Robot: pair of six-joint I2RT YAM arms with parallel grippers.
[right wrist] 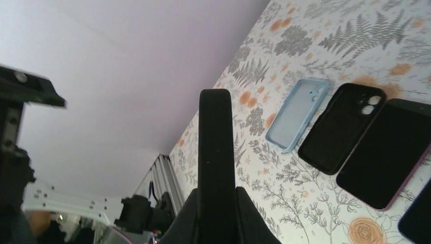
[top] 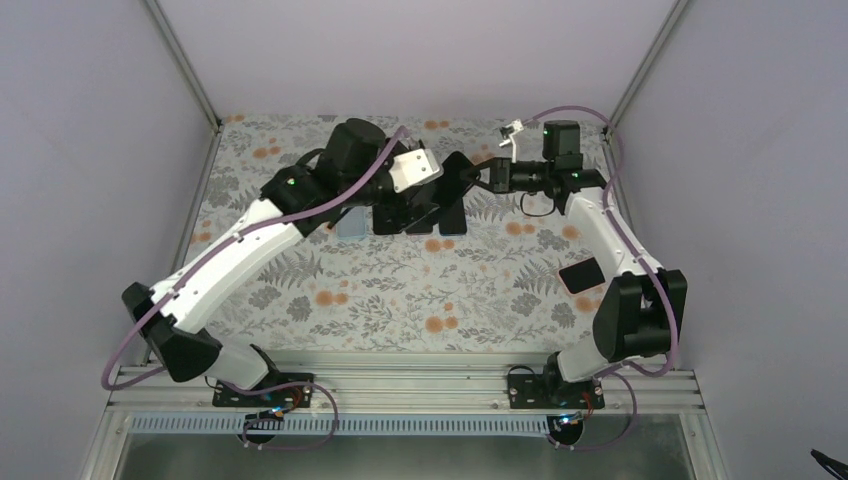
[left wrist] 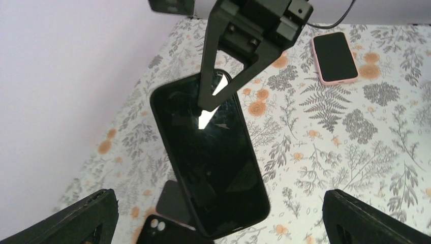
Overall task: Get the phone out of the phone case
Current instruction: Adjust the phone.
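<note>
**Black phone held in the air, case on**

Flowered cloth covers the table (top: 400, 300). The left arm (top: 240, 250) and right arm (top: 610, 230) both reach towards the middle of its far side and meet there.

The phone (left wrist: 208, 157) hangs above the cloth, screen towards the left wrist camera, with its dark phone case (right wrist: 216, 142) on it. The right gripper (left wrist: 208, 101) is clamped on the phone's far end, one finger on each face. From the right wrist the phone shows edge-on, rising from between those fingers.

The left gripper (left wrist: 221, 213) is spread wide. Its fingers (left wrist: 76, 218) stand well out to either side of the phone's near end, apart from it.

On the cloth below lie a purple-edged phone (right wrist: 389, 152), an empty black case (right wrist: 343, 127) and a light blue case (right wrist: 297, 114), side by side. A pink-cased phone (left wrist: 334, 57) lies well apart, screen up.
</note>
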